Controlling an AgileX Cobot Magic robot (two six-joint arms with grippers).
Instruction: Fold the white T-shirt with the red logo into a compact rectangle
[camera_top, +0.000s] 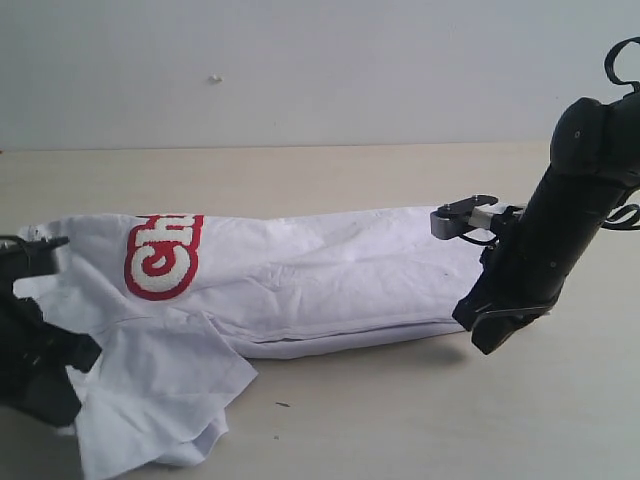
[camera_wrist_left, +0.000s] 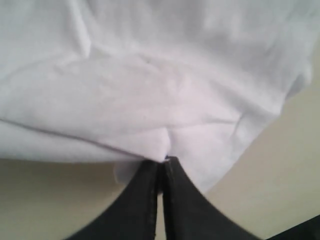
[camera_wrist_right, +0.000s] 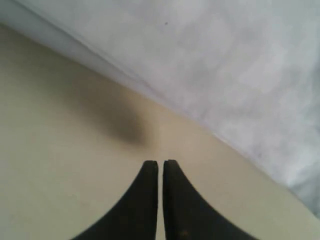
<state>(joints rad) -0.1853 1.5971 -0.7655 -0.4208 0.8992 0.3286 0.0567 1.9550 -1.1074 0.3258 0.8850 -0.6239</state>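
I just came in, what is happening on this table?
Two robot arms are folding a white T-shirt, which lies on the table as a long band with its red logo partly showing. The left gripper is shut at the shirt's edge and seems to pinch it. The right gripper is shut over bare table beside the shirt, holding nothing.

Quantity on the counter (camera_top: 420, 420): one white T-shirt (camera_top: 330, 270), carrying one red logo (camera_top: 160, 258). Grippers: two in total, namely one left gripper (camera_wrist_left: 161, 165) at the counter's left edge and one right gripper (camera_wrist_right: 160, 165) toward its right edge.
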